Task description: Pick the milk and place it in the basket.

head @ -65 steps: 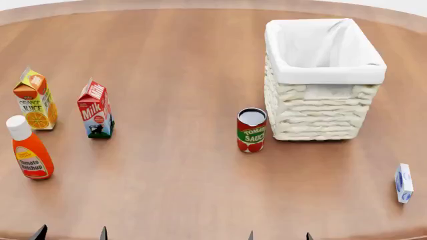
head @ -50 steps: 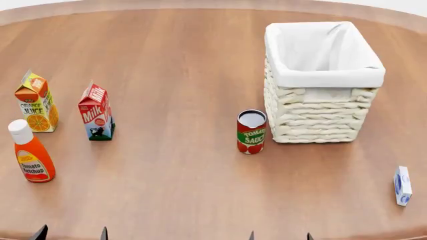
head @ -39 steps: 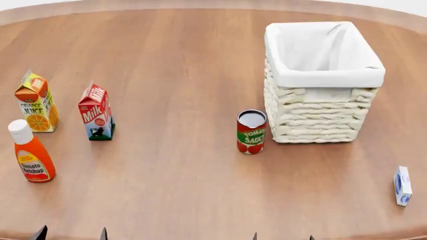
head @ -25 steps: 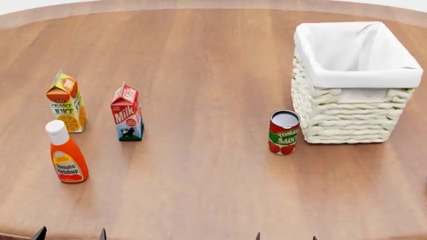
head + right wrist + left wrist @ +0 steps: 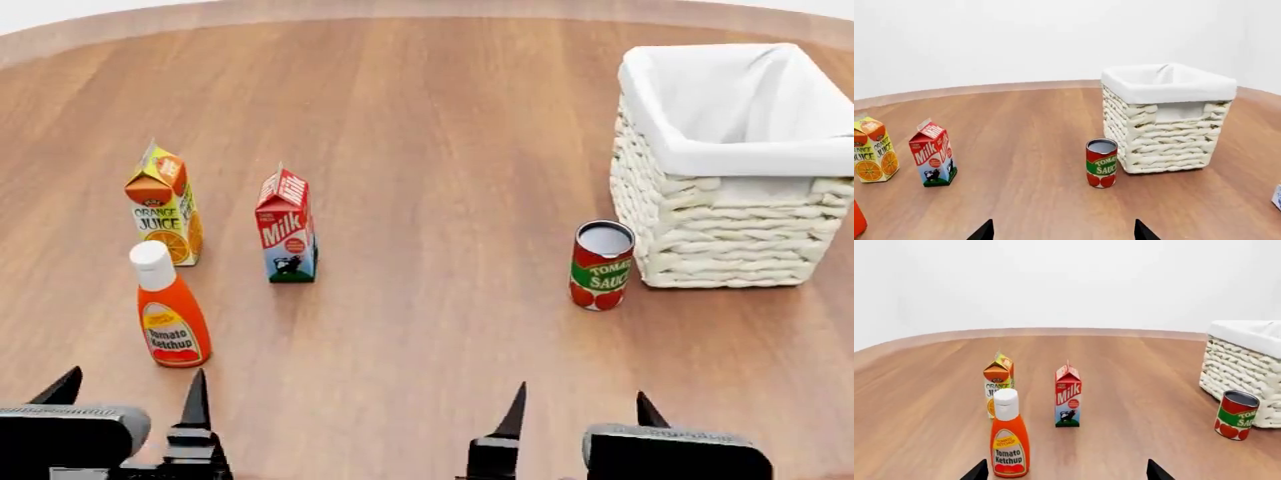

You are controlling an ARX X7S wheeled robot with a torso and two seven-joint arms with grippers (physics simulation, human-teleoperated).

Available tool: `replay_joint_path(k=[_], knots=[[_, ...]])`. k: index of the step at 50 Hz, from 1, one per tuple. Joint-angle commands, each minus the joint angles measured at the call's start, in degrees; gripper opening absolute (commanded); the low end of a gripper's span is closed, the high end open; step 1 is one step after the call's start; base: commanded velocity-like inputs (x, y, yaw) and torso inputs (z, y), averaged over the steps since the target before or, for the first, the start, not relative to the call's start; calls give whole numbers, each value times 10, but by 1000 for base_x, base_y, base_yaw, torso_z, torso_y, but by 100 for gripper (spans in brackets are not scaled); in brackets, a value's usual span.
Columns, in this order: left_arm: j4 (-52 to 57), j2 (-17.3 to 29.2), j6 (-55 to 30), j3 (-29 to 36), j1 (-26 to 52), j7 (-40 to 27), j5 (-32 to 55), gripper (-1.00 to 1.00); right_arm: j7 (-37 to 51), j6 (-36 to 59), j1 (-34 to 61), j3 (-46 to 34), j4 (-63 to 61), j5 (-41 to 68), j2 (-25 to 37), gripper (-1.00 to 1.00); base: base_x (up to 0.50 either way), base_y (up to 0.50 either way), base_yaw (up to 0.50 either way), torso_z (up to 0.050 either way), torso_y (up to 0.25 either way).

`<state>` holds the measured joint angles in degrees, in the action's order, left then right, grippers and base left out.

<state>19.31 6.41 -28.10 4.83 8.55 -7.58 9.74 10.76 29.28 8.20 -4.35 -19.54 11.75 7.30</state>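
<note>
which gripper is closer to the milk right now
Left. The left gripper sits just short of the milk, a little to its left; the right gripper is farther right, near the can.

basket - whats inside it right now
The basket shows only white cloth lining over its rim and inner walls. No carton shows inside, but the near wall hides its floor. The milk stands on the table.

Red milk carton (image 5: 287,226) with white lettering; cream woven basket (image 5: 731,235), white lining; orange ketchup bottle (image 5: 168,320); brown wood-grain tabletop (image 5: 427,120).
</note>
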Motion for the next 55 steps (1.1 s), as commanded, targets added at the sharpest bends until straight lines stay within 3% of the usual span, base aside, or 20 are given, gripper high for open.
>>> replay_joint_path(k=[1, 3, 8, 18, 55], knots=[[236, -13, -366, -54, 168, -11, 84, 100, 8, 342, 154, 56, -239, 100, 12, 100, 0, 0, 0, 0, 0], [256, -13, -404, -62, 202, -17, 94, 100, 5, 414, 204, 98, -251, 139, -4, 100, 0, 0, 0, 0, 0], [271, -19, -460, -80, 253, -23, 114, 100, 27, 490, 255, 108, -280, 150, -3, 100, 0, 0, 0, 0, 0], [259, -11, -436, -67, 240, -27, 114, 100, 23, 484, 246, 107, -280, 161, 0, 100, 20, 0, 0, 0, 0], [245, 5, -412, -62, 237, -45, 128, 100, 31, 479, 246, 111, -265, 191, 2, 100, 500, 0, 0, 0, 0]])
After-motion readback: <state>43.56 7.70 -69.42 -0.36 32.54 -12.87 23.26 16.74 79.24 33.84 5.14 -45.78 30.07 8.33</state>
